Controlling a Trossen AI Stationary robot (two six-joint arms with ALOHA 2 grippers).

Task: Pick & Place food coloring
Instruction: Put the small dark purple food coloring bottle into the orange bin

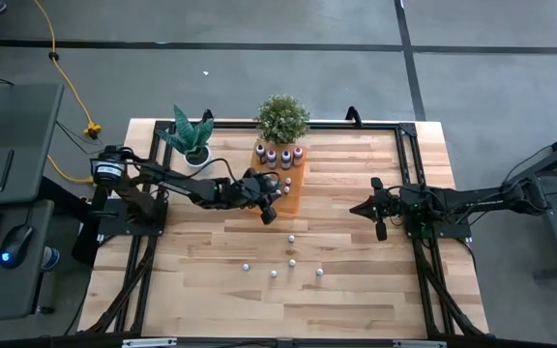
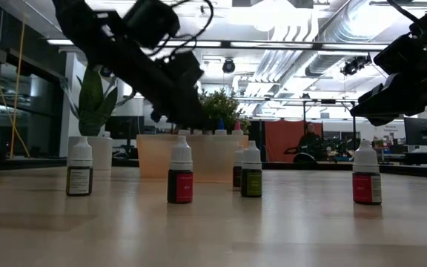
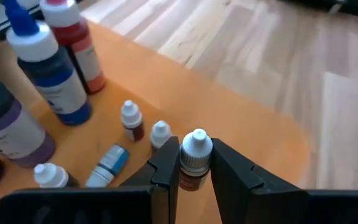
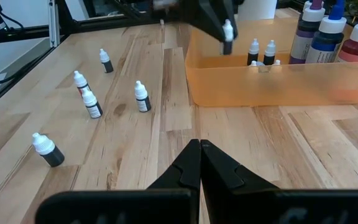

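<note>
Left gripper (image 3: 195,171): pinching a tiny white-capped food coloring bottle with a reddish-brown label (image 3: 195,163), held well above the floor of the orange rectangular plastic tray (image 3: 253,118).
Right gripper (image 4: 200,163): fingers pressed together, parked over the wooden table (image 1: 356,290), well away from the action.
Already in tray: a few small bottles (image 3: 131,120), one lying on its side, plus big dye bottles (image 3: 48,68) at the back.
Still out: five little bottles (image 4: 89,102) loose on the table.
Tip: I'd lower it onto the bare orange patch, clear of the neighbours, let the base touch down, then spread the fingers slowly so it doesn't topple.
</note>
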